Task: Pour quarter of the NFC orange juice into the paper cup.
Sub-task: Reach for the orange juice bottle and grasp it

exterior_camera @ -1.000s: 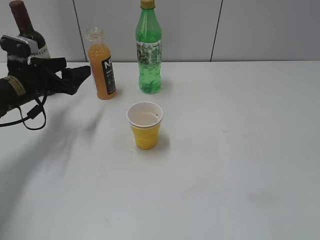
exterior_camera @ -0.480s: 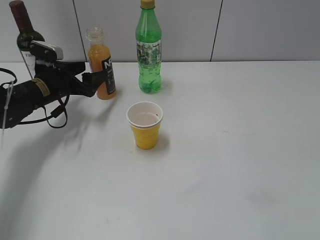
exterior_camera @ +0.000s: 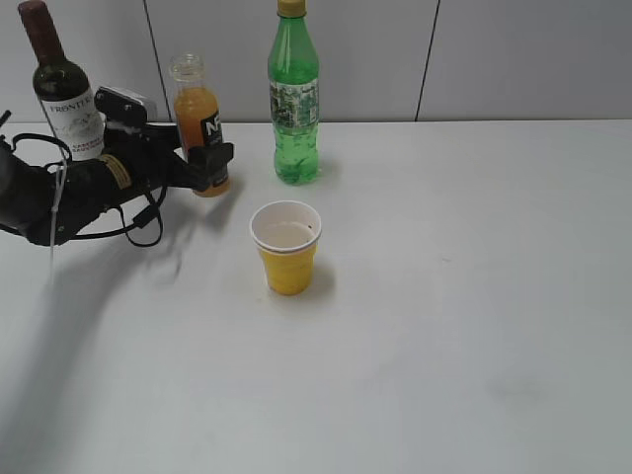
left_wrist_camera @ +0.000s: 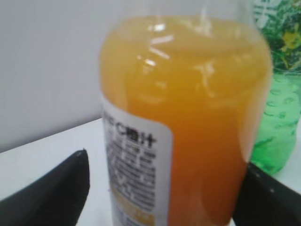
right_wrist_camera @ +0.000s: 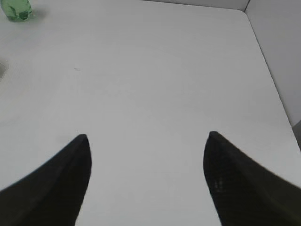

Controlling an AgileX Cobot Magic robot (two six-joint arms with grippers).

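Note:
The NFC orange juice point(exterior_camera: 200, 133) stands upright and uncapped at the back left of the white table. My left gripper point(exterior_camera: 207, 163) is open, with one black finger on each side of the bottle's lower body. In the left wrist view the bottle point(left_wrist_camera: 188, 117) fills the frame between the two fingers point(left_wrist_camera: 165, 160); a gap shows beside the left finger. The yellow paper cup point(exterior_camera: 287, 247) stands upright in front and to the right of the bottle, apart from it. My right gripper point(right_wrist_camera: 147, 136) is open and empty over bare table, and is out of the exterior view.
A taller green plastic bottle point(exterior_camera: 293, 99) stands just right of the juice, and also shows in the left wrist view point(left_wrist_camera: 280, 108). A dark wine bottle point(exterior_camera: 57, 84) stands behind my left arm. A grey wall runs along the table's back edge.
My left arm has moved right, from beside the wine bottle to the juice bottle, and its fingers now sit on either side of it. The bottle and cup have not moved.

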